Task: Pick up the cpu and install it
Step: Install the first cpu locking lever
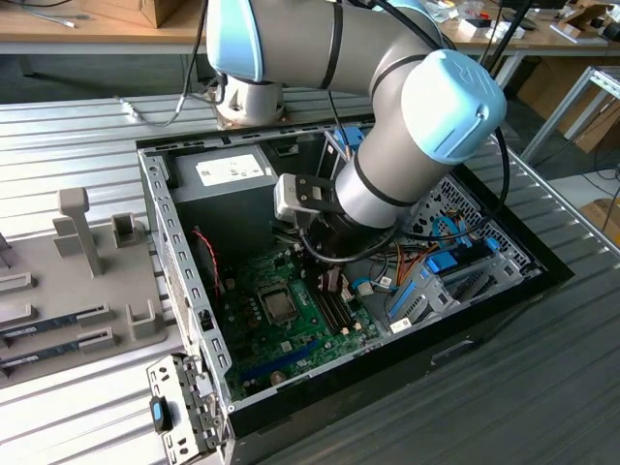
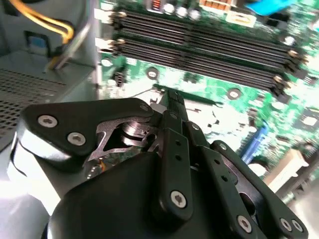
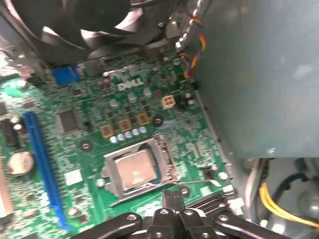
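Closest to your wrist cameras is the gripper, its two dark fingers pressed together with no gap and nothing between them, tips pointing down at the green motherboard. In the first wrist view those tips hover just beside the socket's edge. Just past them lies the cpu, flat in its metal socket frame, silvery top facing up, its sides square to the frame; being square, it has no long axis to read. In the exterior view your arm bends down into the open computer case, wrist low over the board, with the cpu toward the exterior view's left of it. Farther back sits the grey power-supply box.
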